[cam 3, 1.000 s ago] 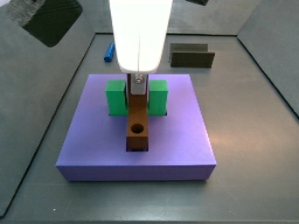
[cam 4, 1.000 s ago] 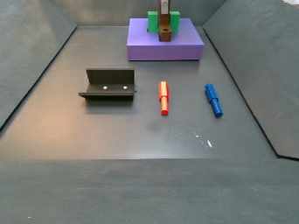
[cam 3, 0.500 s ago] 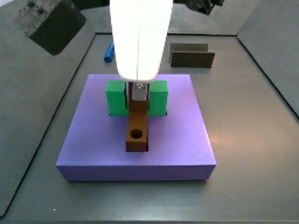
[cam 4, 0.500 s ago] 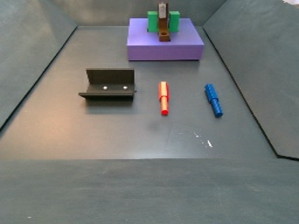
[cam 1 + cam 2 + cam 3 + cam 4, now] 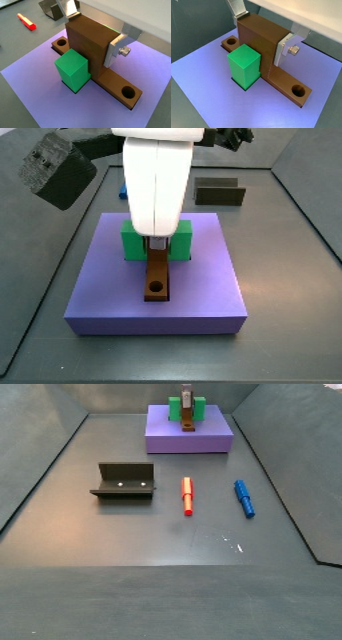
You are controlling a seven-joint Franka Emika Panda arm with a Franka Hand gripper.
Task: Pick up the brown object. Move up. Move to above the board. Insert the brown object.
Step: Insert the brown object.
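Note:
The brown object [image 5: 90, 47] stands with its blocky end upright, and its long strip with round holes lies along the groove of the purple board [image 5: 33, 80]. My gripper [image 5: 93, 31] is shut on the blocky end, with one silver finger [image 5: 119, 47] on each side; both wrist views show this grip [image 5: 263, 31]. A green block [image 5: 244, 65] stands against the brown object on the board. In a side view my gripper [image 5: 158, 245] hangs over the board [image 5: 201, 298] with the strip [image 5: 158, 278] below it. In a side view the board [image 5: 207, 439] is at the far end.
The dark fixture [image 5: 124, 480] stands on the grey floor, with a red pen [image 5: 187, 496] and a blue pen [image 5: 243, 497] beside it. The fixture also shows behind the board [image 5: 219, 193]. Grey walls ring the floor.
My gripper has come down a little with the brown object, so the strip sits lower on the board. Nothing else has moved.

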